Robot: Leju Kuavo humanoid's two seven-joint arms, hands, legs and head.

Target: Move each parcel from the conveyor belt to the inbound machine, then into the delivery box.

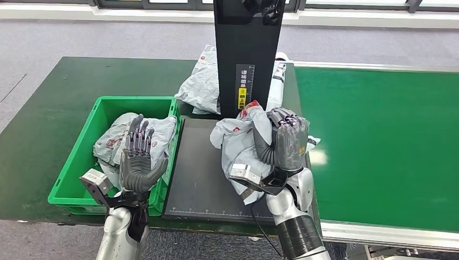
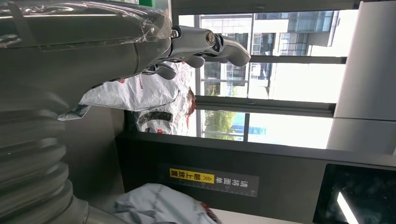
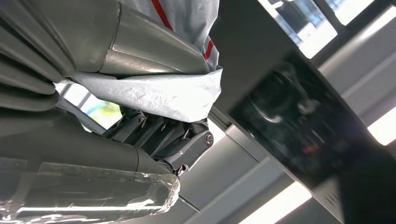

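Grey parcels already lie in the green delivery box [image 1: 73, 179], beside the inbound machine [image 1: 248, 54]. Our right hand [image 1: 281, 143] grips another parcel [image 1: 238, 143] over the machine's black platform [image 1: 197, 179]; our left hand [image 1: 138, 157] hovers empty, fingers spread, while a further parcel [image 1: 200, 86] waits behind.

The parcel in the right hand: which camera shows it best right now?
Head view. It shows the whole grey parcel gripped by the right hand above the black platform. The right wrist view shows a crumpled edge of it between thumb and fingers. The left wrist view shows part of it beyond the left hand.
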